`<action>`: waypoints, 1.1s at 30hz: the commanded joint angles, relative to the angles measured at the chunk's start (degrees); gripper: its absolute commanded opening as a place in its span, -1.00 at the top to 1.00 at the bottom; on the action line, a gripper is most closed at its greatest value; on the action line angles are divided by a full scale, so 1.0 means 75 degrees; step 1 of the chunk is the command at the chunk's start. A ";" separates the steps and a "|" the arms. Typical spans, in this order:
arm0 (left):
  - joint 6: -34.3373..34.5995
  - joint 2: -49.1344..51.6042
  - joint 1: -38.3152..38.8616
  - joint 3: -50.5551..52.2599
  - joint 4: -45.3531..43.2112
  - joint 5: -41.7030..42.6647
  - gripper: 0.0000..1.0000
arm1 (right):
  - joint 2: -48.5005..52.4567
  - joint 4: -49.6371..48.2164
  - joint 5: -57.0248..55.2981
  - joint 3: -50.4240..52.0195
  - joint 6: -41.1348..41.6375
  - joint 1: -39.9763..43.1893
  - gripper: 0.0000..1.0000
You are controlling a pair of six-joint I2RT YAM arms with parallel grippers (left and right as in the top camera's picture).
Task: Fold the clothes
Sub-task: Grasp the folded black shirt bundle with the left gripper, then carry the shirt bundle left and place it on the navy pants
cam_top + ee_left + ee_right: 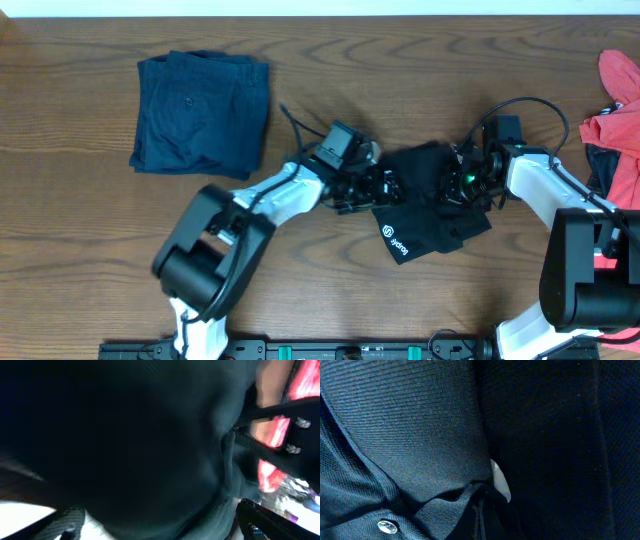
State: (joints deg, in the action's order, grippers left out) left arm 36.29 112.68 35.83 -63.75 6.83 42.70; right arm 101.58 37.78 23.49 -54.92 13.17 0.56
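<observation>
We had our right claw (461,186) pinched shut on the black shirt (428,218); our left claw (372,188) stood wide at its edge.

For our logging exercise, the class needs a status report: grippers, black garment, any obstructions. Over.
Left gripper open at left edge of black knit garment. Right gripper shut on its right side. Folded navy shorts, coral-red clothes lie well clear.

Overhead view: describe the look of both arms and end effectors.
Left arm and right arm: white links between bulky black cylindrical joints, thin black cables looping off each wrist. The left end effector and right end effector are black; a small green light glows beside the right one.
</observation>
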 commanded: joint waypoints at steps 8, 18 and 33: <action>0.0720 0.1067 0.0469 0.0041 -0.1562 0.1145 -0.84 | 0.0458 -0.0122 -0.0286 0.0172 0.0131 -0.0058 0.97; -0.0300 0.0976 0.0219 0.0041 -0.1743 0.1970 0.88 | -0.0149 0.0353 0.0297 -0.0015 0.0114 0.0204 0.97; -0.2034 -0.2311 -0.3640 -0.0632 -0.0953 0.2212 0.88 | -0.4022 0.1279 0.0388 -0.1702 0.0050 0.1224 0.97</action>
State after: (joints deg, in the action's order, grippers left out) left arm 24.97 99.85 14.28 -64.55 1.50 58.13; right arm 72.10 46.89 26.02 -67.75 12.67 9.74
